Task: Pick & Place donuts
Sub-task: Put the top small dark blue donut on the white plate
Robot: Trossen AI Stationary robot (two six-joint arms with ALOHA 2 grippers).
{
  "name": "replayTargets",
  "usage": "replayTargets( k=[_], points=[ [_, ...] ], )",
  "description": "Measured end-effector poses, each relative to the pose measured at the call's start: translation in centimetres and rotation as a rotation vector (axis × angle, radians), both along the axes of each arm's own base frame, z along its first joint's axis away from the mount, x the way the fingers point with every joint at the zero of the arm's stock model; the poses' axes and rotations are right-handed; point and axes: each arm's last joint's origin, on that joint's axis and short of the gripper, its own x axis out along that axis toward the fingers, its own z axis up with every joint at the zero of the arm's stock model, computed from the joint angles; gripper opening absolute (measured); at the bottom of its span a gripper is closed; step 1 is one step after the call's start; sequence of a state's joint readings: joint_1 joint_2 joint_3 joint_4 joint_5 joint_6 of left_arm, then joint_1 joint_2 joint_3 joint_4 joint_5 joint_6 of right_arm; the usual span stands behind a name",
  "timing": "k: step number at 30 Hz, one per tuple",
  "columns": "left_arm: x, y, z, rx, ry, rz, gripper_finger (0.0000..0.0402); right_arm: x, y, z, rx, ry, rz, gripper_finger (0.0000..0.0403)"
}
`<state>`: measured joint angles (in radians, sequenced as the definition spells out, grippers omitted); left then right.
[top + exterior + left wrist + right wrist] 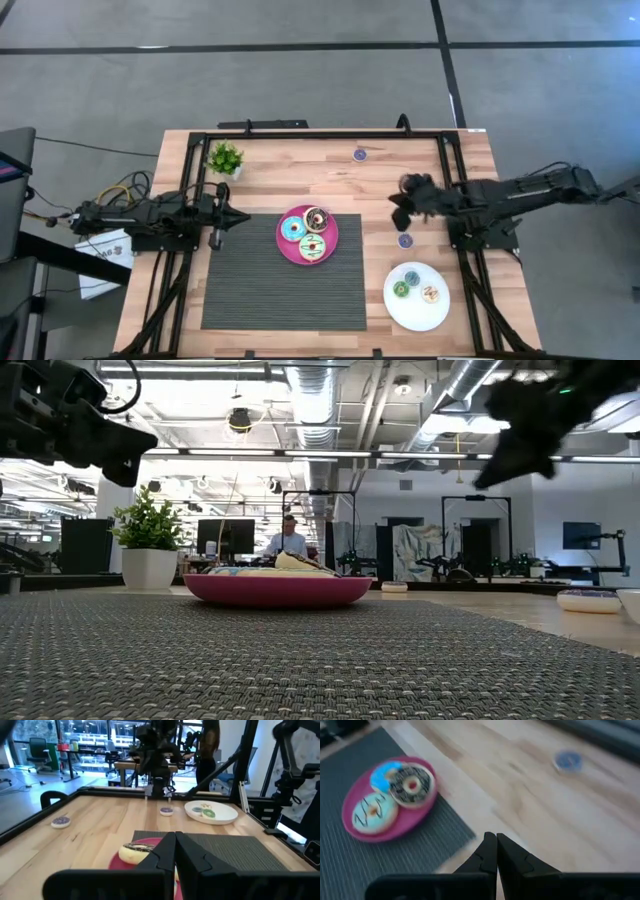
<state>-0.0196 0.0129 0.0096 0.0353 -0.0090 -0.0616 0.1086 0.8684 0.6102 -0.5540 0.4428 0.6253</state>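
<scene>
Mat [283,285] nearest | donuts [306,235] on pink plate [333,225], others on white plate [415,313] | likely light, stiff, slick: pinch across ring | right gripper [400,207], left gripper [240,216] closed, empty

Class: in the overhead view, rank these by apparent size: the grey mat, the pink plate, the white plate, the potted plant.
1. grey mat
2. pink plate and white plate: look alike
3. potted plant

No text, label or number can be read anywhere.
</scene>
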Motion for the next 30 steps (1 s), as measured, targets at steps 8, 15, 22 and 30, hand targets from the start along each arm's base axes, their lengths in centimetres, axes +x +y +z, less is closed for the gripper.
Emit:
replayTargets(
  k=[8, 15, 22, 30],
  points=[
    [0.0, 0.0, 0.0, -0.002, 0.002, 0.0, 0.0, 7.0, -5.8, 0.7, -0.242, -0.13, 0.026, 0.0],
    [0.0, 0.0, -0.1, -0.002, 0.003, 0.002, 0.0, 11.8, -13.1, 4.3, -0.232, 0.031, -0.128, 0.001],
    [0.0, 0.0, -0.1, -0.002, 0.004, 0.002, 0.0, 14.2, -20.8, 4.4, 0.04, 0.348, -0.199, 0.0099],
    [0.0, 0.0, -0.1, -0.002, 0.005, 0.002, 0.0, 14.9, -25.6, -0.5, 0.239, 0.583, -0.222, 0.025]
  ],
)
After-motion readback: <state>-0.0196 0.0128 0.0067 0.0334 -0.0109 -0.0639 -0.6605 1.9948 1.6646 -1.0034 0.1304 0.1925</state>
